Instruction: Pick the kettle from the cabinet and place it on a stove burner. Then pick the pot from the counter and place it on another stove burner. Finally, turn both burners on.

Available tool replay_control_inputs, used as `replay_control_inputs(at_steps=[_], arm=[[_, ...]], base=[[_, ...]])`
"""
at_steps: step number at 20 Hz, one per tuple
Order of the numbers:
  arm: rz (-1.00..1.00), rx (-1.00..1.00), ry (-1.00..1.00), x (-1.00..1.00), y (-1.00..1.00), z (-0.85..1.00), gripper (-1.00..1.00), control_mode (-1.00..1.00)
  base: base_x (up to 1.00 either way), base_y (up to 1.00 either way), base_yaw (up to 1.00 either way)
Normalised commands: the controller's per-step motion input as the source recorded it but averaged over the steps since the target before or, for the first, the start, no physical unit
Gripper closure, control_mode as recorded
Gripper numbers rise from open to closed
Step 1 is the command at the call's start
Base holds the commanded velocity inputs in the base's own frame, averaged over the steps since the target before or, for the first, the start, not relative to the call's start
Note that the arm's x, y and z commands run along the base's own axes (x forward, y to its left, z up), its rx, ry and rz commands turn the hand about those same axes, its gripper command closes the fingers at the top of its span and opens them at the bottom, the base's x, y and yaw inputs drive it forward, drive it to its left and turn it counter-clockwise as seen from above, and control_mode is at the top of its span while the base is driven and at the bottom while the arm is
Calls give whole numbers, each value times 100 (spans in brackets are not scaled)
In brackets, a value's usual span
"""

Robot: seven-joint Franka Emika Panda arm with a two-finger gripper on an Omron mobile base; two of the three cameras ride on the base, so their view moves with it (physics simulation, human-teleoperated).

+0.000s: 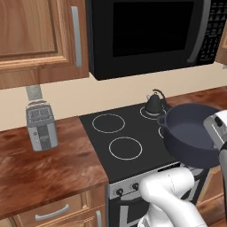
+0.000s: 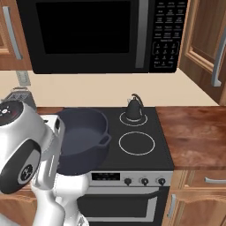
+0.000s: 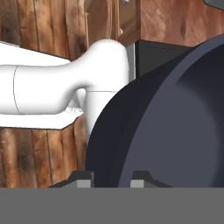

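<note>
Kettle (image 1: 154, 104) upright on rear burner — pot (image 1: 191, 133) tilted, lifted above cooktop.

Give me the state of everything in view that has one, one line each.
kettle: upright on a back burner ring.
pot: held by its rim, raised over the stove, empty.
hand: shut on the pot.
microwave: door closed.
toaster: slots empty.

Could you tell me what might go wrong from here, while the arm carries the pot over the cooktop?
1. The round dark blue-grey pot hangs tilted from the gripper, which is shut on its rim alone; it might slip or swing.
2. The small black cone-shaped kettle already stands on a rear ring of the black glass cooktop; the wide pot could knock it if set down close by.
</note>
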Motion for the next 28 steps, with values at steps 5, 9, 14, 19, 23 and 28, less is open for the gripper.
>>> replay_control_inputs(at_steps=[5,9,14,19,23,28], arm=[[0,1,0,22,-14,0,100,-100],[0,0,0,23,-10,0,100,-100],[0,0,0,29,-1,0,100,-100],[0,0,0,21,-11,0,100,-100],[0,0,0,16,-22,0,100,-100],[0,0,1,21,-18,0,100,-100]], base=[[0,0,0],[0,0,0],[0,0,0],[0,0,0],[0,0,0],[0,0,0]])
